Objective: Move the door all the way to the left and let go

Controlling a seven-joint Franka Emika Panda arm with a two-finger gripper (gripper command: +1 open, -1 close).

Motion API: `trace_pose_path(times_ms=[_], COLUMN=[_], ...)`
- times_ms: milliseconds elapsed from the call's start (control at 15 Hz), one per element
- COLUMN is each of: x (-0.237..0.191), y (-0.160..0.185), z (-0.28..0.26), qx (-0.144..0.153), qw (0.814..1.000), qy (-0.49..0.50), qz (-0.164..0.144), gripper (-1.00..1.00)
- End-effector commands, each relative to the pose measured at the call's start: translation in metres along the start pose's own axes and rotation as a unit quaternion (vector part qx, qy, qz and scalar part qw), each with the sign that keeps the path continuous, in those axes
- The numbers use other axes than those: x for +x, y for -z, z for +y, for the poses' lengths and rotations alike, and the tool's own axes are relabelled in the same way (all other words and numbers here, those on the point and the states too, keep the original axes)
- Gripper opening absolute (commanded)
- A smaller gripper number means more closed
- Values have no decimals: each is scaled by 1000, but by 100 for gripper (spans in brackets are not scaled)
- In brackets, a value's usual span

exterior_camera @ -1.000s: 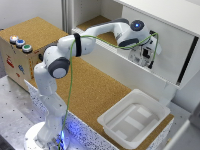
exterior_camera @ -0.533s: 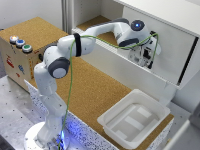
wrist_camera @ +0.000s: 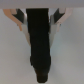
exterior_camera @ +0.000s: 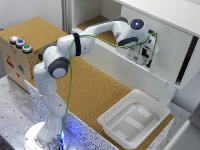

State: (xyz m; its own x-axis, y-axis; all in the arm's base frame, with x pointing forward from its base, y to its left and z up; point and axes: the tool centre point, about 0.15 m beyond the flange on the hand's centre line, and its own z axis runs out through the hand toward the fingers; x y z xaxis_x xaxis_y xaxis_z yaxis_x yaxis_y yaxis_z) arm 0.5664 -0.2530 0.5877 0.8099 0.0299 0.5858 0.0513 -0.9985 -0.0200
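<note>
The door (exterior_camera: 172, 42) is a large flat white panel on the cabinet at the exterior view's right, with a dark vertical edge strip (exterior_camera: 186, 61). My gripper (exterior_camera: 145, 53) is pressed up against the door's face, and the arm hides the handle in the exterior view. In the wrist view the black handle (wrist_camera: 39, 47) runs between my two fingers (wrist_camera: 22, 21). Both fingers touch its sides, so my gripper (wrist_camera: 39, 17) is shut on the handle. The white door face (wrist_camera: 70, 57) fills the background.
A white plastic tray (exterior_camera: 150, 131) sits on the cork tabletop (exterior_camera: 95, 92) near the front right. A long narrow white board (exterior_camera: 107, 65) runs below the cabinet opening. A cardboard box with coloured buttons (exterior_camera: 20, 44) stands at the exterior view's left.
</note>
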Motion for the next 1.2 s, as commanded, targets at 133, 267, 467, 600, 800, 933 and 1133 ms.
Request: trace_pose_path(times_ms=[133,267,467,600,800,933,1133], x=[-9,-10,-11,-12,-12,-12,-11], y=[-4,-6,-8,-9,-10,-11,-11], z=[-58,-68,-83,-94,-107,-115,-130], qx=[-22,-25,-28,-35,-37,-36,-38], qw=[1000,1000,999,999,999,999,999], qy=[-4,-2,5,13,18,19,25], qz=[-17,-17,-17,-14,-14,-15,-13], gripper=[-100,-100,-100,-100,-100,-100,-100])
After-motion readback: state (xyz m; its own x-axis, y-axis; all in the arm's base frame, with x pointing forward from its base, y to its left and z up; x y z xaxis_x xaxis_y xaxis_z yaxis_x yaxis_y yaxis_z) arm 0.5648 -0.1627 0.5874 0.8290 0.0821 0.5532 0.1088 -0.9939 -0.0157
